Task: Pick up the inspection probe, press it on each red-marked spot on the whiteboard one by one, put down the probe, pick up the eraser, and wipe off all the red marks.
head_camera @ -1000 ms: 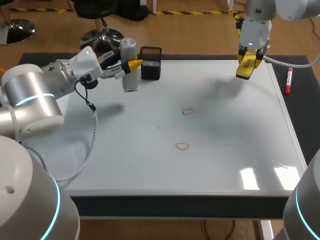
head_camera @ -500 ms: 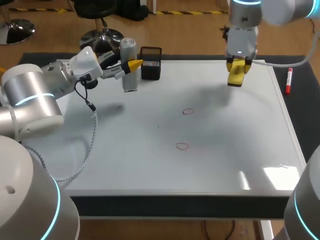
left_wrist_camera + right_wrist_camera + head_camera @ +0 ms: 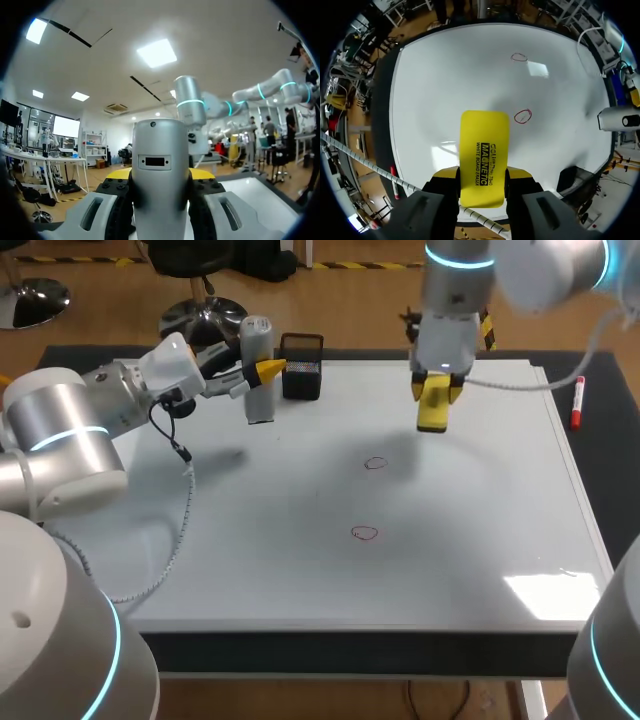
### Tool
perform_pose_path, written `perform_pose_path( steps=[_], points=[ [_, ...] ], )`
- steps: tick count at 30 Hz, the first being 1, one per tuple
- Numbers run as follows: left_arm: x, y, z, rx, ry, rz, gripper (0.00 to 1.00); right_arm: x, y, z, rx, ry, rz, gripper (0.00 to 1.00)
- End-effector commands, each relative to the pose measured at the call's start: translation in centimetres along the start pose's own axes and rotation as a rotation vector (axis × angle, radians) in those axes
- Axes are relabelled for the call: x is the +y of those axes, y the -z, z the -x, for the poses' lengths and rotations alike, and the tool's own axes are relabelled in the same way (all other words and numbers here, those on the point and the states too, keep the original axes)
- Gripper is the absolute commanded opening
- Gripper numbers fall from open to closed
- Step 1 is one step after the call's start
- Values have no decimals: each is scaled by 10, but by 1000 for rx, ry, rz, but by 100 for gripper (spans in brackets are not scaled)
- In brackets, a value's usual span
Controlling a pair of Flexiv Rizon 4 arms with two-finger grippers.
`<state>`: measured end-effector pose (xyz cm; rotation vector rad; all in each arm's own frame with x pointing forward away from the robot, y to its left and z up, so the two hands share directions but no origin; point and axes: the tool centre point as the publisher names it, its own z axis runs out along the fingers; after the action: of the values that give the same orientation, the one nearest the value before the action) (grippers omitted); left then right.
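Observation:
The grey cylindrical probe [image 3: 257, 375] is held upright in the air over the back left of the whiteboard [image 3: 470, 540], and my left gripper [image 3: 264, 370] is shut on its sides. The left wrist view shows the probe [image 3: 160, 150] filling the gap between the left gripper [image 3: 160, 174] fingers. My right gripper [image 3: 435, 390] is shut on the yellow eraser [image 3: 433, 410], hanging over the board's back middle, just right of and behind the upper red mark [image 3: 375, 463]. A second red mark [image 3: 364, 533] lies nearer the front. From the right wrist, the eraser [image 3: 484, 150] sticks out of the gripper [image 3: 482, 175] toward both marks [image 3: 522, 116] [image 3: 519, 57].
A black box [image 3: 301, 367] sits at the board's back edge, right beside the probe. A red marker [image 3: 577, 403] lies on the dark mat off the board's right side.
My right arm has carried the eraser leftward along the back of the board, from the right corner to near the upper red mark. The left arm and probe have not moved.

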<state>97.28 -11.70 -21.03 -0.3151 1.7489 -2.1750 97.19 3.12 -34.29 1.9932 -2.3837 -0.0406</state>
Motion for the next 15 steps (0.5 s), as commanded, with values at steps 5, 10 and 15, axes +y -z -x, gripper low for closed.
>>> perform_pose_path(
  steps=[5, 10, 15],
  points=[
    [0, -1, 0, -2, -2, -3, 0, 28, -4, 30, 2, 34, -61, 0],
    [0, -1, 0, -2, -2, -3, 0, 45, -11, 53, -19, 71, -46, 0],
    [0, -1, 0, -2, -2, -3, 0, 56, -22, 72, -44, 97, -22, 0]
  ],
)
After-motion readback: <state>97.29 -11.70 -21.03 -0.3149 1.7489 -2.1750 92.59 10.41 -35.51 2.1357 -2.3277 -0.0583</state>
